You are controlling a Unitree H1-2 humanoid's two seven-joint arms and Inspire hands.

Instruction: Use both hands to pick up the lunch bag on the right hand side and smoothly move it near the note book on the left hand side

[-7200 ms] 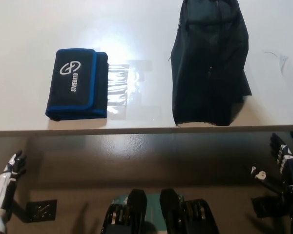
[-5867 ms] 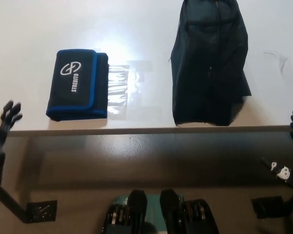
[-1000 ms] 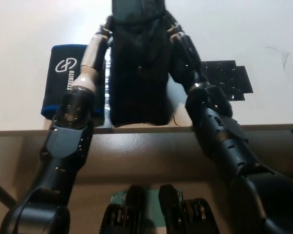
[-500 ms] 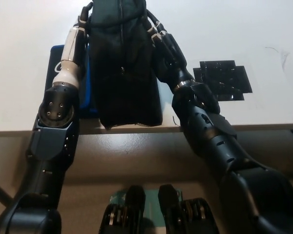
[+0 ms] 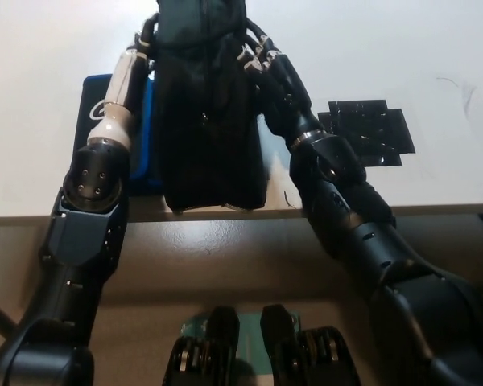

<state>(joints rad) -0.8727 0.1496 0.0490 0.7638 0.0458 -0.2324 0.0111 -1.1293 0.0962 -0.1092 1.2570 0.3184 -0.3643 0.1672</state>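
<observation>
Over the white table (image 5: 56, 48), the black lunch bag (image 5: 208, 112) sits gripped between both hands, its lower end reaching the table's front edge. The left hand (image 5: 147, 36) presses the bag's left side and the right hand (image 5: 256, 55) presses its right side, fingers open against the fabric. Just left of the bag, partly hidden under the left forearm, lies the blue-edged note book (image 5: 145, 141), touching or nearly touching the bag. Right of the bag, past the right arm, a black patch (image 5: 370, 133) lies flat, with bare tabletop beyond it.
</observation>
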